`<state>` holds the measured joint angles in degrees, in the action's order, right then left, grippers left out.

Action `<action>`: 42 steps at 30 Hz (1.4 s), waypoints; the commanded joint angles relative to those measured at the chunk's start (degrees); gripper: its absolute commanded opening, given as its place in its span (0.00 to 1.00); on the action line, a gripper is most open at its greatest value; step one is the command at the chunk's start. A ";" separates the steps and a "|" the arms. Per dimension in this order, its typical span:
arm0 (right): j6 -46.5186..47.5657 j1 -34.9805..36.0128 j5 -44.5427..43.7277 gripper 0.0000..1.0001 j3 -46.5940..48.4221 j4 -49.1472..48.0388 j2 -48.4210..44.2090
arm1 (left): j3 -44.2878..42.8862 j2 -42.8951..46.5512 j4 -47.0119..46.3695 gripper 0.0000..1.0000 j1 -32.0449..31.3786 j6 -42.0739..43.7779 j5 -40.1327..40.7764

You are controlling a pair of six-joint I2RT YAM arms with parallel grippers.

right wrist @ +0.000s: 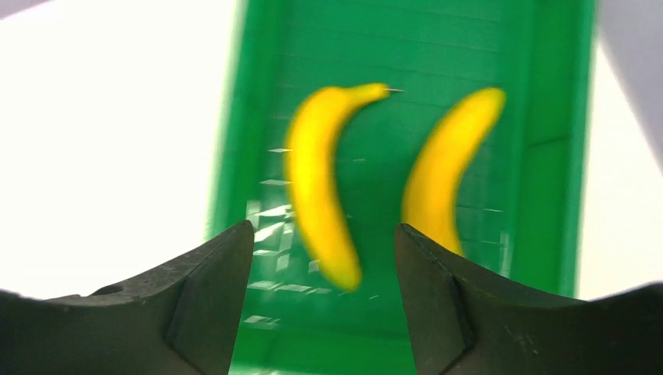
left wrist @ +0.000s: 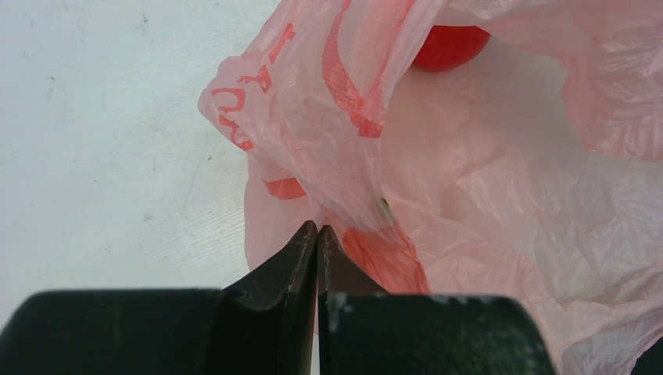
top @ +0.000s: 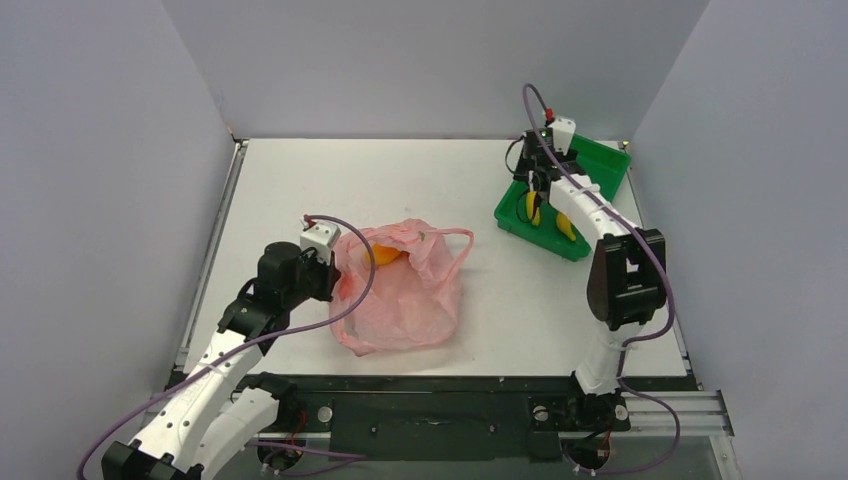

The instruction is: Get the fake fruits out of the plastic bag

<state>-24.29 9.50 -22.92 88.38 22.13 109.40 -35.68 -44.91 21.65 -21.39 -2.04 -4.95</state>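
The pink plastic bag (top: 400, 290) lies on the table left of centre, its mouth towards the back. The orange mango-like fruit (top: 383, 254) shows inside the mouth; in the left wrist view it (left wrist: 449, 45) lies at the top under the film. My left gripper (top: 338, 268) is shut on the bag's left edge (left wrist: 313, 141), fingertips together (left wrist: 317, 228). Two yellow bananas (top: 532, 207) (top: 566, 227) lie in the green tray (top: 600, 160). My right gripper (top: 540, 188) hovers open and empty over them (right wrist: 322, 230); the bananas (right wrist: 319, 180) (right wrist: 449, 164) lie side by side below.
The green tray (right wrist: 539, 156) stands at the back right, near the right wall. Grey walls close the table on the left, back and right. The bag's loop handle (top: 455, 240) trails to the right of its mouth.
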 commanded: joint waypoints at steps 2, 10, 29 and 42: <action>-2.85 10.68 4.88 0.62 -3.79 -6.11 -12.31 | -1.56 0.23 -2.07 0.00 -0.41 0.51 0.38; -3.58 26.88 9.86 0.62 -13.34 -14.22 -24.42 | -1.65 -0.19 -2.11 0.00 -0.46 0.35 0.07; -2.62 52.78 10.20 0.60 -39.47 -28.15 -34.32 | -2.13 0.79 -1.41 0.00 -0.50 0.05 0.23; -6.02 50.63 8.70 0.40 -31.77 -34.27 -18.40 | -1.99 0.61 -2.55 0.00 -0.59 -0.20 -5.87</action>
<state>-30.59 58.33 -14.31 50.98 -6.81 88.29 -35.68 -44.69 21.67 -21.67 -2.28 -7.01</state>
